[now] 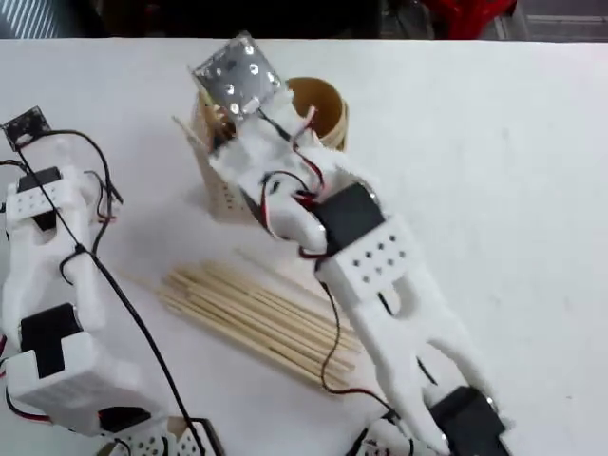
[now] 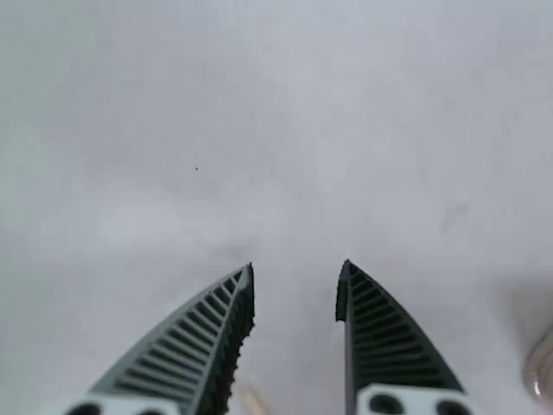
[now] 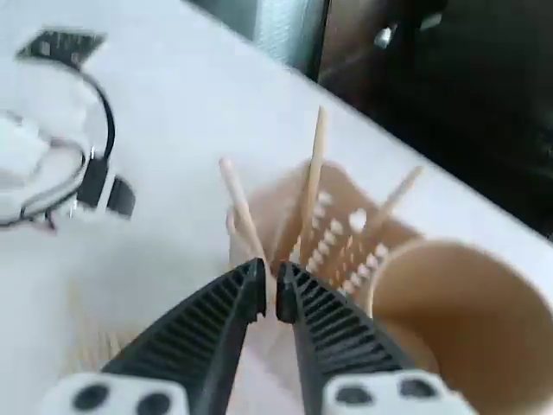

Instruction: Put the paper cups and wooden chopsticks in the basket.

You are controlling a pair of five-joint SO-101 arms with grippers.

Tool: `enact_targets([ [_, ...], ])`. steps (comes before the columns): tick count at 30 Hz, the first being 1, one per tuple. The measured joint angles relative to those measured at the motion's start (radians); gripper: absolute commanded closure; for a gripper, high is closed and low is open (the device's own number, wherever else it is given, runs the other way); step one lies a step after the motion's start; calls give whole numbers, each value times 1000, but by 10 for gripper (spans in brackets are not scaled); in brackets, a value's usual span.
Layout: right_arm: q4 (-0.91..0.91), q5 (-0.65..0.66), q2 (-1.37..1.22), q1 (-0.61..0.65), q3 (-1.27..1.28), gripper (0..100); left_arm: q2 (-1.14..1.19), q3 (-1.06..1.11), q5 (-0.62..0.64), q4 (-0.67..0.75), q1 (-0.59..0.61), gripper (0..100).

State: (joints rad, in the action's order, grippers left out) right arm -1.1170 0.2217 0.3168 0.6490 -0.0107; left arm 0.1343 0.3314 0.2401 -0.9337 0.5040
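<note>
Chopsticks in a loose pile [image 1: 252, 313] lie on the table [image 1: 494, 171] between the two arms. Their long axis runs slantwise, from near the left arm [image 1: 47, 285] to under the forearm of the right arm [image 1: 380, 275]. The basket [image 1: 217, 190] stands beyond the pile, on the side away from the arm bases, so each stick has to travel across its own length and away from the arms to get in.

The right gripper [image 3: 270, 270] hangs over the basket mouth with its fingers drawn to a narrow slit. A chopstick [image 3: 244, 212] slants up from that slit, and I judge it to be pinched there. Two more sticks [image 3: 313, 173] stand inside the basket against its perforated wall. The paper cup [image 1: 323, 104] sits hard against the basket's right end; I cannot tell whether it is inside or just beside it.

The left gripper [image 2: 297, 266] holds nothing, and its fingers are spread over bare table.

Once the stick is let go, the right arm would have to draw back toward its base to reach the pile. The left arm, folded at the table's left side, seems well placed for the pile's near end. Either gripper should close across the sticks, not along them
</note>
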Motion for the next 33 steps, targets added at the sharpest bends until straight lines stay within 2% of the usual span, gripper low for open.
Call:
enact_targets([
  [3,-276,0,72,-84,0,975,0,-6,-55,-48,0,827],
  [6,-384,0,172,-221,66,975,-20,-77,-112,-192,0,827],
  [11,-393,124,407,-382,364,975,-144,-196,-296,-434,0,827],
  [14,-391,190,529,-468,589,975,-221,-258,-488,-583,-5,827],
  [18,-327,267,621,-620,850,974,-259,-315,-764,-810,-72,831],
  [22,-196,325,655,-740,1042,974,-264,-292,-936,-842,-117,831],
  [29,-140,377,657,-783,1151,974,-316,-38,-1254,-848,-270,830],
  [33,-140,377,657,-792,1158,974,-384,15,-1307,-832,-411,828],
])
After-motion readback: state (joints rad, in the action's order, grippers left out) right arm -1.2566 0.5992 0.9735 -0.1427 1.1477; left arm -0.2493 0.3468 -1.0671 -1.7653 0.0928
